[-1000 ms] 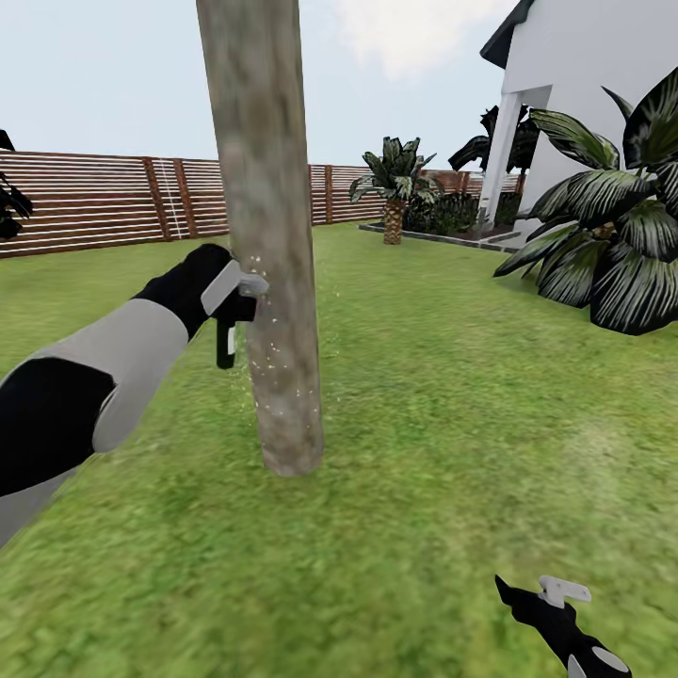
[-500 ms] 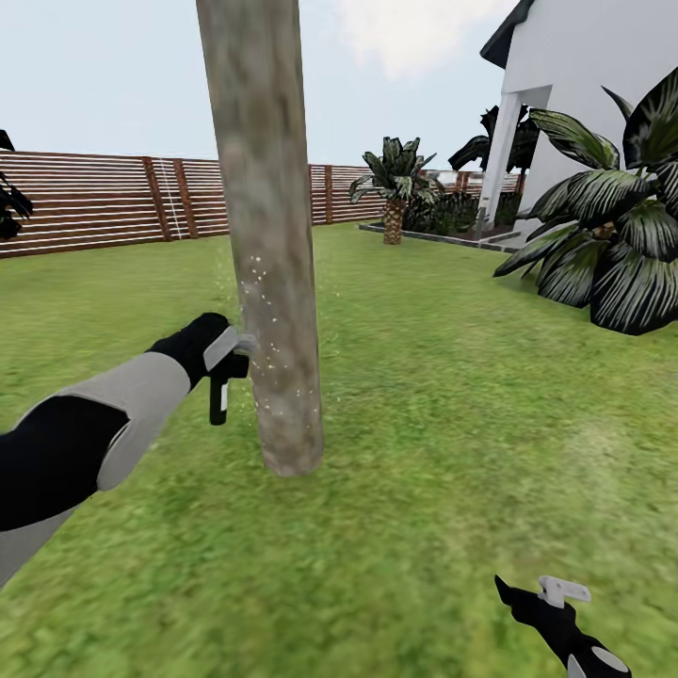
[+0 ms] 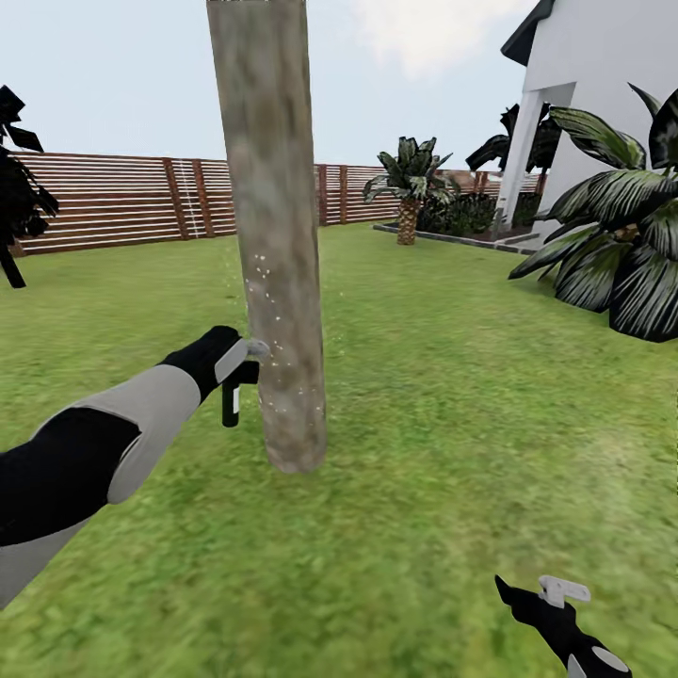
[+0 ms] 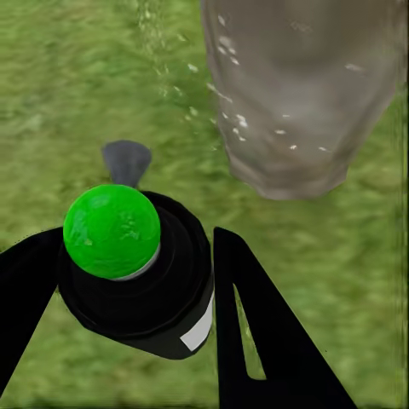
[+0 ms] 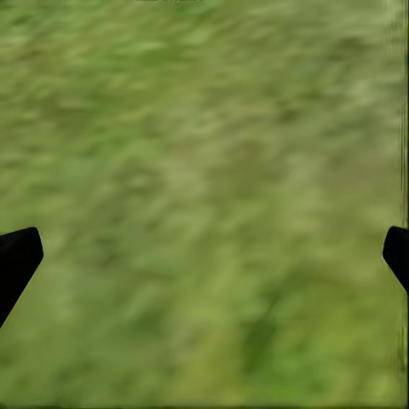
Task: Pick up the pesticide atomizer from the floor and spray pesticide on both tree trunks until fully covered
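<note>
Lawn (image 3: 452, 395) runs wide and green to a brown slat fence (image 3: 113, 202) at the back. White house (image 3: 612, 85) at far right, with big palm-like plants (image 3: 612, 254) along its side and a smaller palm (image 3: 408, 184) near the fence corner. A dark narrow tree (image 3: 14, 188) shows at the left edge.

Trunk (image 3: 273, 235): grey-brown, mottled, upright in the grass just ahead of the robot, its top cut off by the frame. Pale specks dot its lower bark and hang in the air beside it; in the left wrist view the same flecks lie over the trunk base (image 4: 298, 94).

Left arm (image 3: 104, 452) reaches forward from the left. Left claw (image 3: 235, 363) sits just beside the trunk's left side, pinching the atomizer (image 4: 136, 273): a small black body between the two dark fingers (image 4: 256, 332), a green cap on top, a grey nozzle aimed toward the trunk. Nothing between nozzle and bark.

Right claw (image 3: 556, 603) hangs low over grass at lower right, well apart from the trunk. Its fingertips (image 5: 17, 256) stand spread at the edges of the right wrist view, grass between them.
</note>
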